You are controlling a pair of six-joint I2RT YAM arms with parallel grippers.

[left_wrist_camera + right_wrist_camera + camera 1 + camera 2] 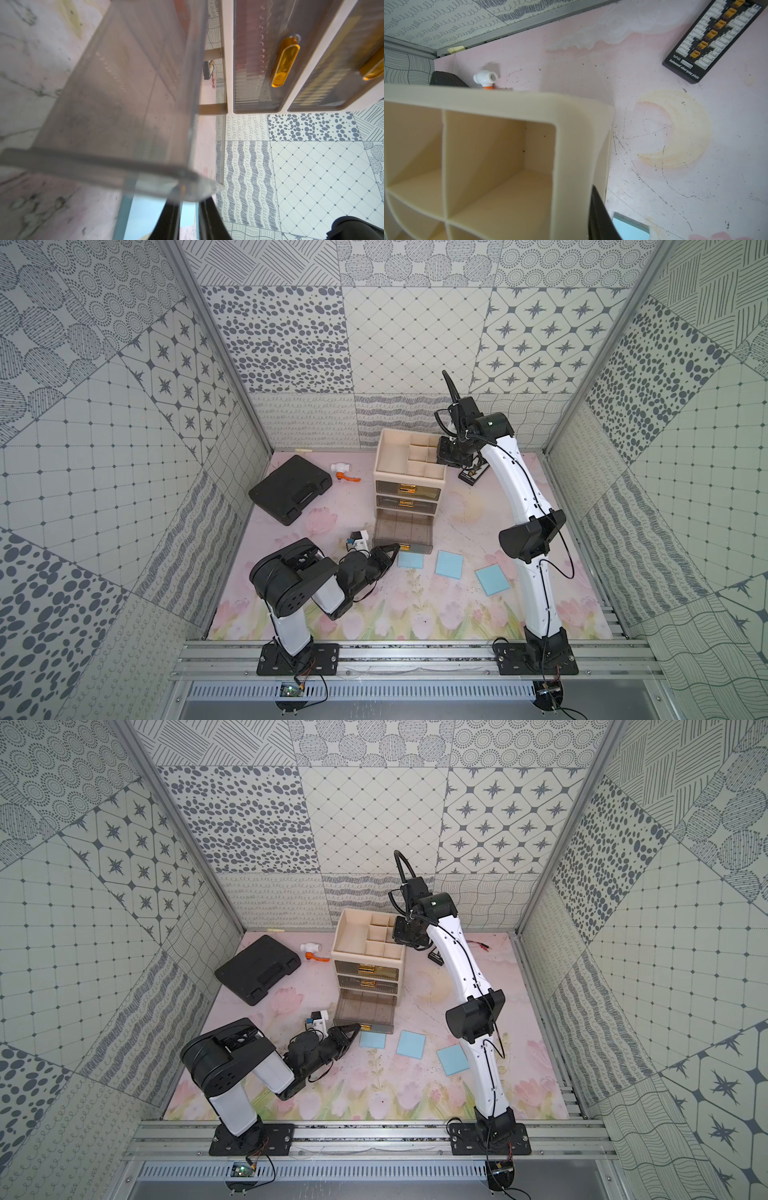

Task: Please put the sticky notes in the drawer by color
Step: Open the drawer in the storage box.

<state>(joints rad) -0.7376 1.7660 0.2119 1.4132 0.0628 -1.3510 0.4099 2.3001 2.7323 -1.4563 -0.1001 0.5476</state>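
While three light blue sticky notes [451, 564] lie flat on the floral mat [395, 614] at lower centre in both top views, just in front of the pulled-out bottom drawer [376, 526], the left gripper [397, 548] is pinched on that drawer's gold handle [406, 548]. The right gripper [445, 456] sits at the upper right rim of the cream organizer [384, 456]. Only one finger [600, 218] shows, so its grip cannot be told.

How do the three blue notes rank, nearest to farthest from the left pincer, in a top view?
1. Left blue note, by the drawer front, beside the left pincer.
2. Middle blue note, centre.
3. Right blue note, by the right arm.
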